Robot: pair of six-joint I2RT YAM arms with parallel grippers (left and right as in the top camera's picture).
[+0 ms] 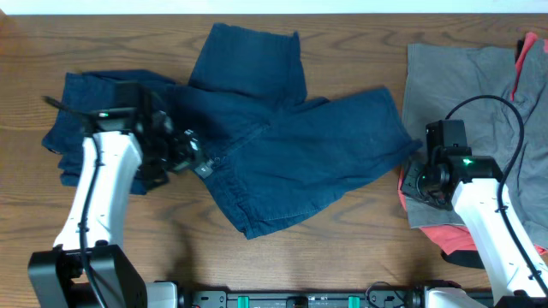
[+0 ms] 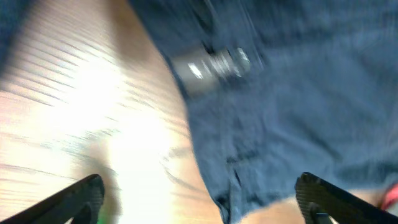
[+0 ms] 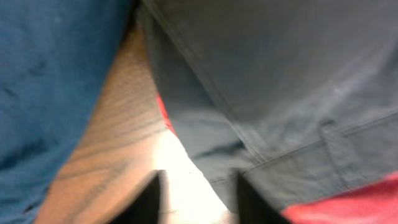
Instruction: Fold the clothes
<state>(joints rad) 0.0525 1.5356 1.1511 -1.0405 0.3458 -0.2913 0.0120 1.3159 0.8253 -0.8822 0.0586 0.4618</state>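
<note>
Dark navy shorts [image 1: 291, 141] lie spread out in the middle of the table, with a second navy piece [image 1: 73, 107] bunched at the far left. My left gripper [image 1: 195, 158] hovers over the shorts' left edge. In the blurred left wrist view its fingers [image 2: 199, 208] are wide open and empty above the navy cloth [image 2: 292, 106], which bears a small shiny button [image 2: 217, 62]. A grey garment [image 1: 462, 81] lies at the right over a red one [image 1: 445, 238]. My right gripper [image 1: 418, 181] is at the grey garment's left edge, its fingers [image 3: 199, 202] narrowly apart over the grey hem [image 3: 261, 93].
The wooden table [image 1: 342, 248] shows along the front and between the navy shorts and the grey garment. A strip of red cloth [image 1: 527, 51] shows at the far right edge. A black cable [image 1: 488, 107] loops above the right arm.
</note>
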